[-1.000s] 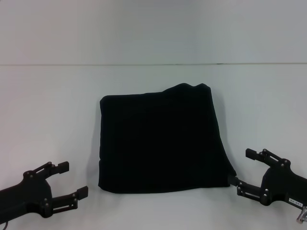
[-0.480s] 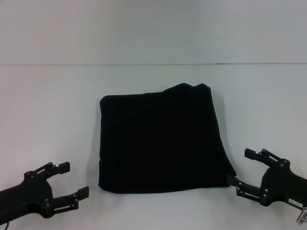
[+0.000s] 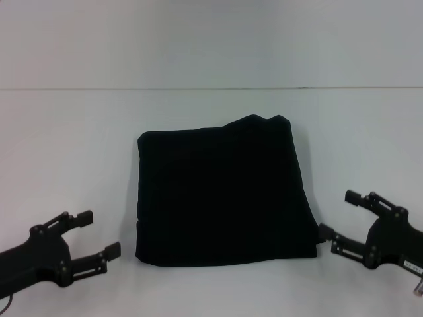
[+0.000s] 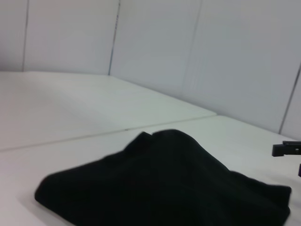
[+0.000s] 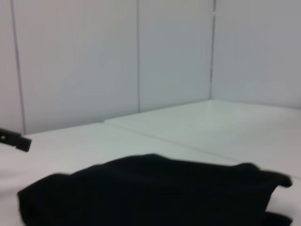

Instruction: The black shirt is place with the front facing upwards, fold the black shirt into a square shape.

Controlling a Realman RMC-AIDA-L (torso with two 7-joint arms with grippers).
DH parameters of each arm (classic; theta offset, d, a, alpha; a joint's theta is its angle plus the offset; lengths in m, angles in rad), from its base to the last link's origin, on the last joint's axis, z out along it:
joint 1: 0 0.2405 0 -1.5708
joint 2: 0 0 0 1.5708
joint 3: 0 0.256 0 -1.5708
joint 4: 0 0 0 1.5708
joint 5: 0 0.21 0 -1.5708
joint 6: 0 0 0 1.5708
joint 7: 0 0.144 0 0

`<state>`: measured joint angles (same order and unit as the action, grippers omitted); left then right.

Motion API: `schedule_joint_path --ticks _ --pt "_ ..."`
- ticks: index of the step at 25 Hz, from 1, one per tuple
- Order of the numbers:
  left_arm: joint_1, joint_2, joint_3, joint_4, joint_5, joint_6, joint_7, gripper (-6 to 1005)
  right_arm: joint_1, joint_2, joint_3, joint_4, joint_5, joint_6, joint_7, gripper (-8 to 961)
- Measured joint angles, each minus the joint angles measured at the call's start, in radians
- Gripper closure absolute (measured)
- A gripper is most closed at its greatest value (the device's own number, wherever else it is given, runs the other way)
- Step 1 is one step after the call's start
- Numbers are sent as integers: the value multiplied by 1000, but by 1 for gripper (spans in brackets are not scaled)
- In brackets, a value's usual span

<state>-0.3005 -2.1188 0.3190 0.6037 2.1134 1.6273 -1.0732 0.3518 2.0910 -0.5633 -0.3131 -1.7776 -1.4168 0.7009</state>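
The black shirt (image 3: 223, 191) lies folded into a rough square in the middle of the white table, with no lettering showing. It also fills the lower part of the left wrist view (image 4: 160, 183) and the right wrist view (image 5: 150, 188). My left gripper (image 3: 99, 234) is open just off the shirt's near left corner, apart from the cloth. Off the near right corner my right gripper (image 3: 338, 214) stands open too, its lower finger close to the shirt's edge. Neither holds anything.
The white table (image 3: 66, 145) runs back to a seam line and a pale wall (image 3: 211, 39). A fingertip of the other arm shows at the edge of each wrist view.
The right gripper has risen slightly, still by the shirt's near right corner. The left gripper has shifted slightly up. The shirt has not moved.
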Motion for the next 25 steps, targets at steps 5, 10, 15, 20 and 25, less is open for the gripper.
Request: schedule_joint_path --ticks 5,10,15,20,25 --pt "-21 -3 -58 -22 -16 -6 3 61 16 4 64 15 20 -7 0 58" --pt "-36 -4 -172 -104 -124 -40 88 61 33 5 140 92 176 0 -48 58" --pt "-44 -17 -343 -269 -286 -72 309 61 61 7 248 217 386 26 -181 59" --pt "-45 -38 -455 -382 -373 -77 501 61 80 7 310 286 477 53 -277 59" --pt "-49 -42 -499 -459 -392 -69 568 61 84 9 323 290 478 55 -307 59"
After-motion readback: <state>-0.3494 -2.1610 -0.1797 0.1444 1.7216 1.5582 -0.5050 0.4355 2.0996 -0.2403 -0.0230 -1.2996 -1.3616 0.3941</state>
